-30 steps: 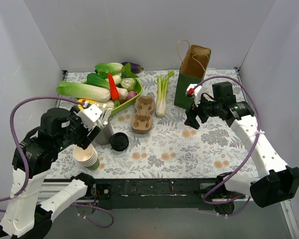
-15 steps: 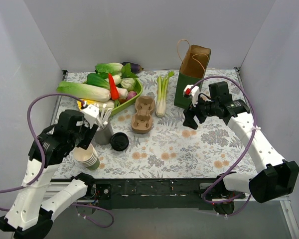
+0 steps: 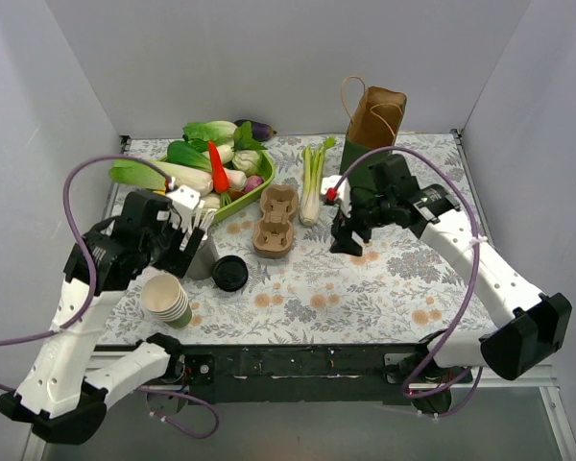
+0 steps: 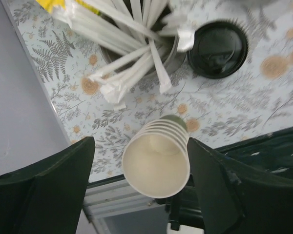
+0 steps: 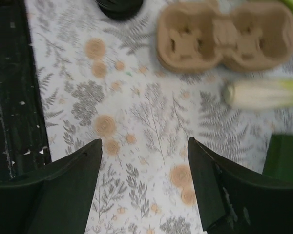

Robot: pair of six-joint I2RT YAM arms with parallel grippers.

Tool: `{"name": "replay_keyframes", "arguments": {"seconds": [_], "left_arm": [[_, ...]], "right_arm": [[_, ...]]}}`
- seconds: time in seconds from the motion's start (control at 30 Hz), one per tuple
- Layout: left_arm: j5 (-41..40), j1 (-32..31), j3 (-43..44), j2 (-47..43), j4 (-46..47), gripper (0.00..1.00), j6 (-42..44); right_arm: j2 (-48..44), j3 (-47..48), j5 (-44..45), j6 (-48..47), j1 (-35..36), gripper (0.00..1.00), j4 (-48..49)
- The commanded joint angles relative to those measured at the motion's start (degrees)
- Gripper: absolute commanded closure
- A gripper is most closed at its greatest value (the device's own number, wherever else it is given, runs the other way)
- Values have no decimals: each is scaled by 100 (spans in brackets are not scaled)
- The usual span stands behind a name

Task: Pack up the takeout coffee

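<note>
Green cup stack [image 4: 156, 156] sits below spread left gripper [image 4: 140, 146], carrier [image 5: 224, 36] near spread right gripper [image 5: 144, 144].

1. The top external view looks down from above and behind the arm bases, facing the far edge of the table [image 3: 394, 288]. It is the widest view, taking in the whole table and three walls.
2. The left wrist view looks steeply down, close over the near left corner, with the left gripper [image 4: 140, 144] framing the lower picture. The table's near edge crosses the bottom right.
3. The right wrist view looks straight down on the table's middle, near and slightly blurred, between the fingers of the right gripper [image 5: 144, 142]. The near edge lies along the picture's left side.
4. The black lid [image 4: 217, 48] shows in all three views. The cardboard carrier [image 5: 224, 36] is shared by the top and right wrist views. The stack of cups [image 4: 156, 165] and the cup of sticks [image 4: 132, 63] are shared by the top and left wrist views.
</note>
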Motion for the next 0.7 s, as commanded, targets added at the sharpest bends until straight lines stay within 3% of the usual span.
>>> {"name": "replay_keyframes", "arguments": {"seconds": [0.0,0.07,0.17,0.33,0.47,0.53,0.6,0.67], "left_arm": [[303,18,1401,552,499,18,-619],[-3,36,1789,1027,805,9,-769],[-101,36,2658,1580,1123,4,-883],[-331,115,4302,2468,1483,2,-1165],[336,115,4497,2645,2921,2,-1165],[400,124,4498,2611,3188,2,-1278],[312,124,4506,2558,3286,2,-1349],[295,132,4384,2462,3295,2,-1306]], "right_arm": [[-81,555,-812,-642,887,25,-56],[244,924,-1348,-634,1272,28,5],[815,1434,-1350,-668,2027,29,216],[2396,2883,-1358,-1187,2943,32,-91],[3863,5232,-1314,-1301,3602,34,-626],[4646,6046,-1323,-1458,3761,36,-1022],[4920,6383,-1306,-1591,3981,36,-1058],[4790,5956,-1271,-1784,4139,37,-612]]}}
